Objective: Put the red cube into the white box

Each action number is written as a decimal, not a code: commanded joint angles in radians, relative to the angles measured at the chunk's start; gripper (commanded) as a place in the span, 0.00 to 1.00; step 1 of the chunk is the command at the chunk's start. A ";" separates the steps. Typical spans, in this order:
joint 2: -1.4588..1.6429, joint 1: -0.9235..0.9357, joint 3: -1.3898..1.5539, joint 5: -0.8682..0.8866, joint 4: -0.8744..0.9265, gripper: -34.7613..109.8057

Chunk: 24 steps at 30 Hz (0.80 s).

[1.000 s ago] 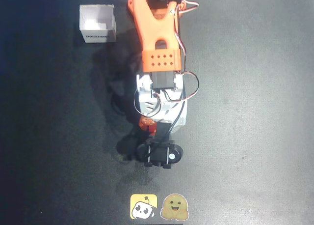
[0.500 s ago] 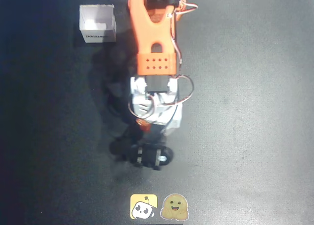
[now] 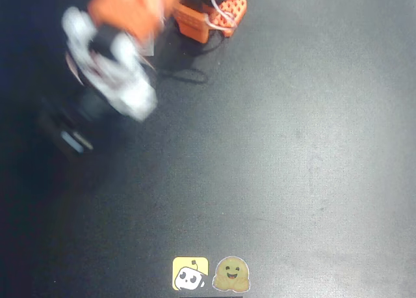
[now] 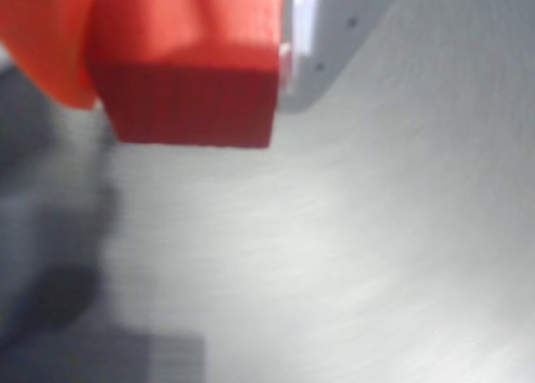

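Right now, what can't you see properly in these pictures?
- The white box: overhead view, the blurred, moving arm covers nearly all of it.
- The gripper: wrist view, cut off by the top edge; its orange and white fingers press the red cube.
- The table: wrist view, smeared by motion.

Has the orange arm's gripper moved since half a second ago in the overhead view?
Yes. The gripper, blurred, has swung from above the two stickers on the black table toward the picture's upper left. In the wrist view it clamps the small red cube.
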 commanded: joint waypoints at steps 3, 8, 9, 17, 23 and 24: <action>0.236 0.155 0.064 0.037 0.097 0.24; 0.278 0.270 0.114 0.044 0.094 0.24; 0.278 0.304 0.117 0.028 0.094 0.24; 0.256 0.661 0.114 -0.209 0.043 0.24; 0.258 0.719 0.140 -0.163 0.055 0.24; 0.259 0.721 0.147 -0.153 0.067 0.24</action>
